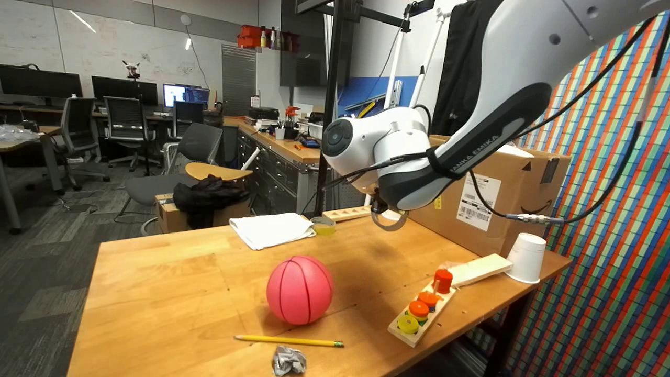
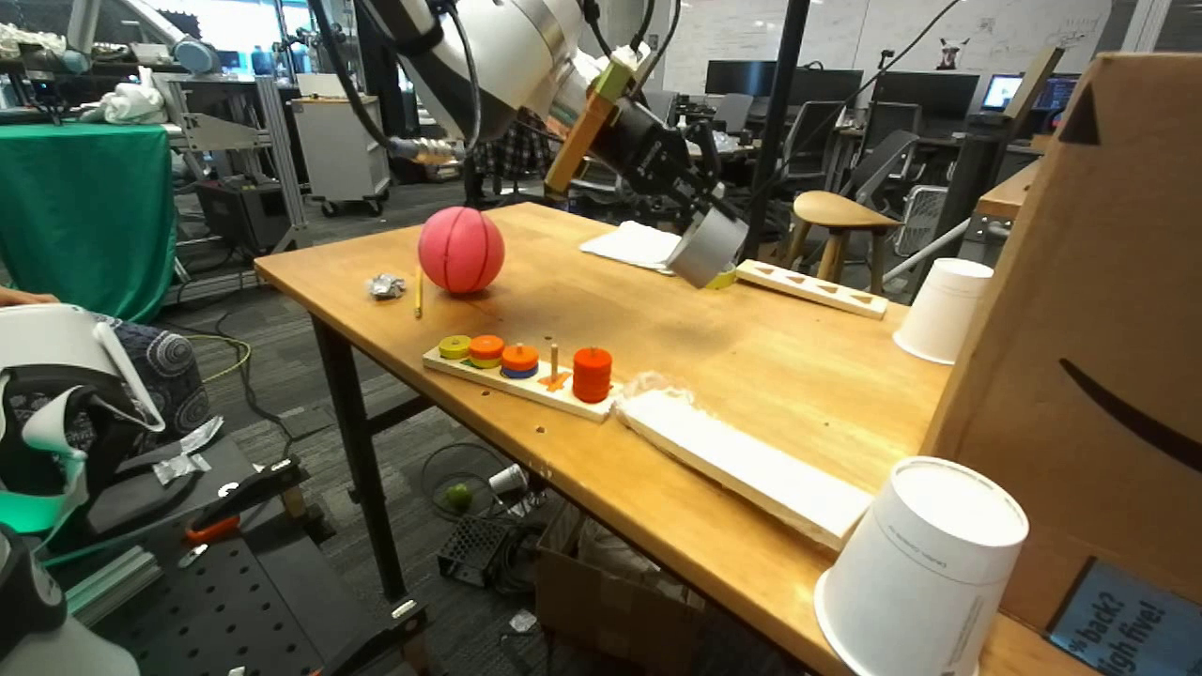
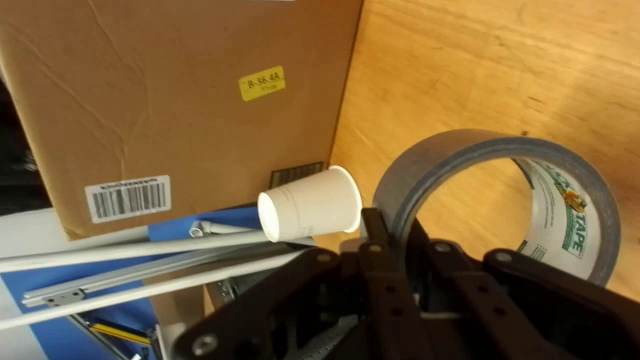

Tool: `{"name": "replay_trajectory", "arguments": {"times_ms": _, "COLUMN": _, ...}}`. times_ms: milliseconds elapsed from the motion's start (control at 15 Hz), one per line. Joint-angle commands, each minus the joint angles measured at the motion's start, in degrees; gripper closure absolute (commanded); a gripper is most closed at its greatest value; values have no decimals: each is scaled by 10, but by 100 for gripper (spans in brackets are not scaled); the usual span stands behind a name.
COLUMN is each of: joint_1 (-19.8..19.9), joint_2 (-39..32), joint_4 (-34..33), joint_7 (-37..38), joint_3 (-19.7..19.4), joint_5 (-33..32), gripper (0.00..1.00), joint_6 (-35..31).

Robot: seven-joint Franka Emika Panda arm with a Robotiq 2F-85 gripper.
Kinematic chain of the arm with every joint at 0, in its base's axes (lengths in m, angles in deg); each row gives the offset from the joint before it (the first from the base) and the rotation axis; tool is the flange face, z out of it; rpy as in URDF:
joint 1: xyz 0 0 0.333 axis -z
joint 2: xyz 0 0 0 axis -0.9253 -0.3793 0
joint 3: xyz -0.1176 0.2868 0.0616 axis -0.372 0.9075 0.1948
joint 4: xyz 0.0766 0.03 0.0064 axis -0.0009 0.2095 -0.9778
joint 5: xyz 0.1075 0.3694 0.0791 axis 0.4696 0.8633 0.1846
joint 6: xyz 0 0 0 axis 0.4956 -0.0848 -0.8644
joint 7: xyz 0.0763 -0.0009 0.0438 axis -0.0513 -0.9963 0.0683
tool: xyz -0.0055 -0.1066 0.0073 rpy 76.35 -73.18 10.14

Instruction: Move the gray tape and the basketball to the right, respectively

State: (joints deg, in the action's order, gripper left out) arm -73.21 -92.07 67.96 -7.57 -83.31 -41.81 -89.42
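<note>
The gray tape roll point(image 3: 445, 150) is held by my gripper point(image 3: 397, 225), one finger outside the ring and one inside it. In the exterior views the tape point(image 1: 390, 226) point(image 2: 709, 250) hangs tilted in the air above the far part of the table. The gripper point(image 2: 716, 208) shows black above the tape; in an exterior view the wrist hides most of it. The pink basketball point(image 1: 299, 290) rests on the table, apart from the gripper. It also shows in an exterior view point(image 2: 461, 250) and is out of the wrist view.
A yellow tape roll point(image 1: 324, 227) lies by a white cloth point(image 1: 272, 230). A slotted wooden strip point(image 2: 812, 289), white cups point(image 2: 944, 310) point(image 2: 925, 573) and a large cardboard box point(image 1: 487, 193) stand near. A peg toy point(image 1: 419, 311), white board point(image 2: 742, 465), pencil point(image 1: 288, 341) and crumpled foil point(image 1: 289, 361) lie on the table.
</note>
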Motion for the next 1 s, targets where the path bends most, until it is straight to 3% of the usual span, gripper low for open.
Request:
{"name": "replay_trajectory", "arguments": {"times_ms": 0, "joint_1": 9, "joint_2": -68, "joint_4": -65, "joint_7": 59, "joint_3": -23, "joint_5": -67, "gripper": 94, "joint_6": 70}}
{"name": "replay_trajectory", "arguments": {"times_ms": 267, "joint_1": 24, "joint_2": -110, "joint_4": -90, "joint_7": 103, "joint_3": -44, "joint_5": -77, "gripper": 94, "joint_6": 161}}
{"name": "replay_trajectory", "arguments": {"times_ms": 467, "joint_1": 39, "joint_2": -119, "joint_4": -102, "joint_7": 104, "joint_3": -42, "joint_5": -39, "gripper": 93, "joint_6": 212}}
{"name": "replay_trajectory", "arguments": {"times_ms": 933, "joint_1": 69, "joint_2": -107, "joint_4": -101, "joint_7": 74, "joint_3": -35, "joint_5": 61, "gripper": 93, "joint_6": 190}}
